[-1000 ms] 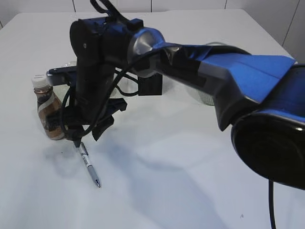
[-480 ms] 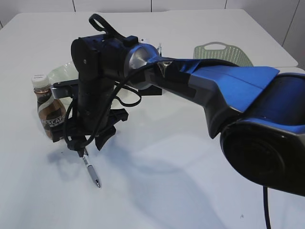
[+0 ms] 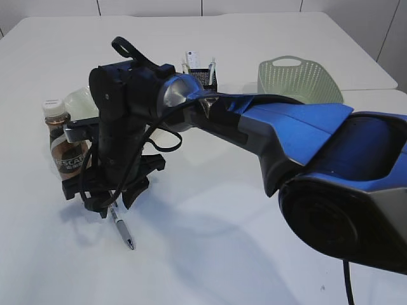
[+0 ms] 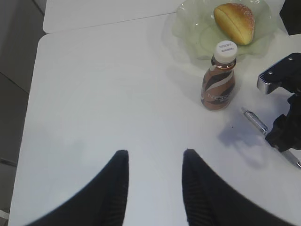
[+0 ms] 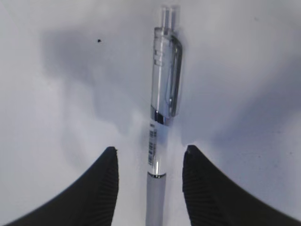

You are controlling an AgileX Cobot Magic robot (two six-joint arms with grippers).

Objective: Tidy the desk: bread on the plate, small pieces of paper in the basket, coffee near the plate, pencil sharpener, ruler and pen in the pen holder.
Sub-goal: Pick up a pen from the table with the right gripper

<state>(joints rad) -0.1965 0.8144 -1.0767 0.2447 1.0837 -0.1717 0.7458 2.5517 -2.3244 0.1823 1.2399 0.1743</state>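
Observation:
The pen (image 5: 164, 94) lies flat on the white desk (image 3: 222, 210), its barrel between the two fingers of my right gripper (image 5: 150, 150), which is open and low over it. From outside, the right gripper (image 3: 113, 202) covers the pen's (image 3: 122, 227) upper end. The coffee (image 4: 218, 80) stands upright beside the plate (image 4: 188, 35), and the bread (image 4: 235, 16) lies on that plate. My left gripper (image 4: 155, 153) hangs open over bare desk, holding nothing. Pencil sharpener, ruler and small pieces of paper are not to be made out.
The black mesh pen holder (image 3: 202, 76) stands at the back with a few items sticking out of it. The green basket (image 3: 299, 79) is at the back right. The right arm (image 3: 286, 140) spans the desk. The coffee (image 3: 60, 149) stands close to the right gripper's left.
The right gripper has come down and slightly left onto the pen's upper end. As the arm dropped, the pen holder and basket came into sight behind it. The left gripper's state is unchanged.

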